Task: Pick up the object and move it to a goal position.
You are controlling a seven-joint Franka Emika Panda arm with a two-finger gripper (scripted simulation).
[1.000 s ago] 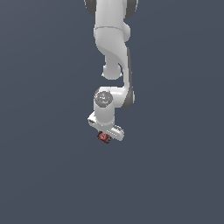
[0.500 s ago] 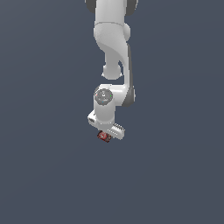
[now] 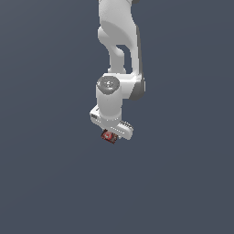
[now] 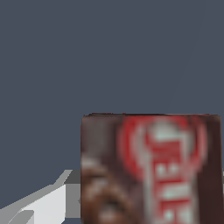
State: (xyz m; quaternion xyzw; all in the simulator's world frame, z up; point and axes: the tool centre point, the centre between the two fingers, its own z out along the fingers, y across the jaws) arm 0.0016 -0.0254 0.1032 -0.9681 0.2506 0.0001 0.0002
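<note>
The object point(image 3: 109, 136) is a small dark red and brown box with pale printed marks. In the exterior view it sits right under the white gripper point(image 3: 110, 135), plainly visible below the hand. The gripper is shut on it. In the wrist view the object point(image 4: 151, 170) fills much of the picture, very close to the camera. One pale grey finger point(image 4: 48, 203) shows beside it, touching its side. The other finger is hidden.
The white arm point(image 3: 118, 50) comes down from the top of the exterior view. A plain dark grey-blue surface point(image 3: 50, 173) lies all around, with nothing else on it in view.
The gripper and wrist have moved up a little in the exterior view, and the box has moved with them.
</note>
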